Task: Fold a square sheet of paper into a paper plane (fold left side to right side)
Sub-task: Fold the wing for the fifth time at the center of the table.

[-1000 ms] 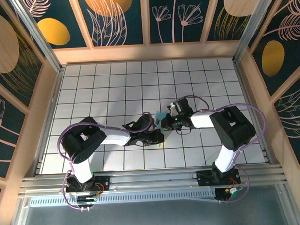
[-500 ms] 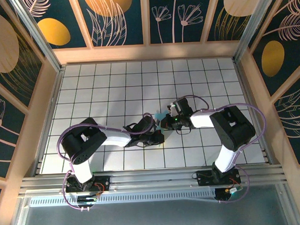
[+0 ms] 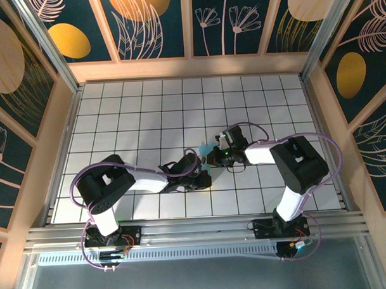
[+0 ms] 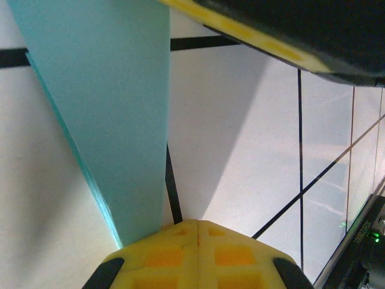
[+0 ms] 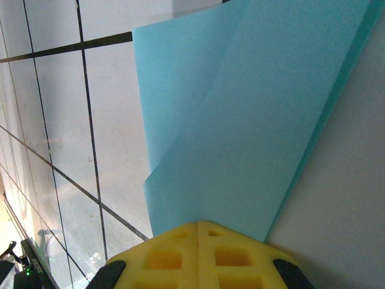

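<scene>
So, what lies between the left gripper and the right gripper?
The square sheet of paper, creased. The left gripper and the right gripper are each shut on it, as both wrist views show.

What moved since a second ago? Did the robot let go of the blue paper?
Very little moved. The left arm shifted its elbow slightly toward the near edge, and a bit more of the blue paper now peeks up between the grippers. Nothing was let go: the left gripper and the right gripper stay shut on the paper, in about the same spot.
</scene>
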